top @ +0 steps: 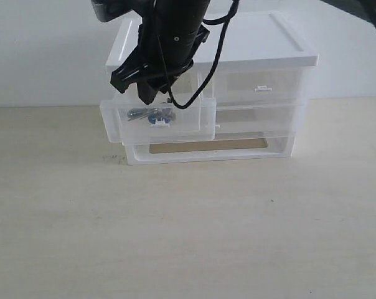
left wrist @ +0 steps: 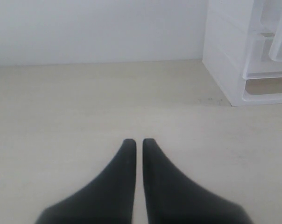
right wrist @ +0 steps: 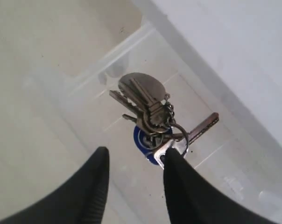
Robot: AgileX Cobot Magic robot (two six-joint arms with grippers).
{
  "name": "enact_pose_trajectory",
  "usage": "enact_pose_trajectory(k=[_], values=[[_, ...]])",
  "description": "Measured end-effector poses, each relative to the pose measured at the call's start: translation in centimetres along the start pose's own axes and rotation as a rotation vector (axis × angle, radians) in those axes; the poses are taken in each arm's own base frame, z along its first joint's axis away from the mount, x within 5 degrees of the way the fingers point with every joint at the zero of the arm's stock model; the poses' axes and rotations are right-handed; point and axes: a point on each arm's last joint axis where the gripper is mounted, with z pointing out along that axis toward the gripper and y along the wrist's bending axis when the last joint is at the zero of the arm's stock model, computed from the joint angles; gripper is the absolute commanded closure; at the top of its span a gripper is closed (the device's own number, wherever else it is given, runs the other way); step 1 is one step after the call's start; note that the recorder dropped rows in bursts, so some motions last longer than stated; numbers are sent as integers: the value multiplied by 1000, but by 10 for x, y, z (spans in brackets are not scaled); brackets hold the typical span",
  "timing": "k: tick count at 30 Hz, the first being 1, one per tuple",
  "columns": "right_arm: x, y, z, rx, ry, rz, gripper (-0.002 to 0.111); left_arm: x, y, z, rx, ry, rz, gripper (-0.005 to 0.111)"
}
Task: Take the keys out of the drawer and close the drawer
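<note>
The upper left drawer of the clear unit is pulled out. On its floor lie the keys, a silver bunch with a round grey tag and a blue fob. My right gripper hangs over the drawer, just above them. In the right wrist view my right gripper is open; one fingertip overlaps the edge of the key ring and nothing sits between the fingers. My left gripper is shut over bare table, to the left of the unit.
The white-topped drawer unit stands at the back of the table, against a white wall. Its upper right drawer is shut. An open slot shows at the bottom. The unit's side appears in the left wrist view.
</note>
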Motion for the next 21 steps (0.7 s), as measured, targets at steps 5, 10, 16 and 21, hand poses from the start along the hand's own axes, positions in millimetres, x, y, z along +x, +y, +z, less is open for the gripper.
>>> enact_pose_trajectory(k=[5, 10, 16, 21], values=[[1, -4, -6, 52, 8, -23, 72, 0, 0, 0, 0, 0, 0, 102], [0, 4, -29, 9, -40, -57, 72, 0, 0, 0, 0, 0, 0, 102], [17, 27, -15, -47, 51, -239, 72, 0, 0, 0, 0, 0, 0, 102], [30, 26, 2, 5, 147, -316, 72, 0, 0, 0, 0, 0, 0, 102]])
